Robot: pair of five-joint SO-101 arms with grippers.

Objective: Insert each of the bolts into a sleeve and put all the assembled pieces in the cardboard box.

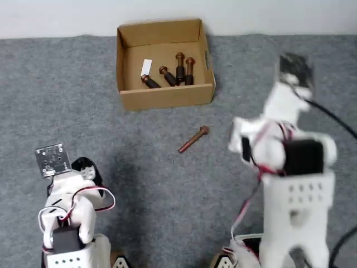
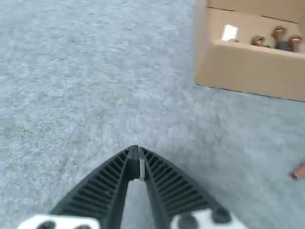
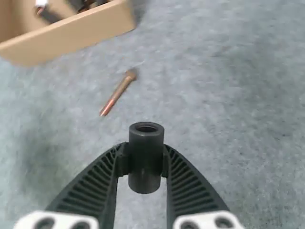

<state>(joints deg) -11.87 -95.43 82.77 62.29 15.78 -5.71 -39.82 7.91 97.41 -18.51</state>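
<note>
Right jaws clamped on black sleeve (image 3: 146,157), gripped at mid-body, open bore showing at free end, above grey surface (image 3: 238,95). Left jaws together, tips meeting, nothing between them, low over surface, well apart from box (image 1: 165,96). Loose bolt (image 1: 193,139) lies flat on surface near box front wall, head end nearer box, touching neither arm. Inside box: four assembled pieces (image 1: 177,71) close together, white slip (image 1: 146,67) beside them.
</note>
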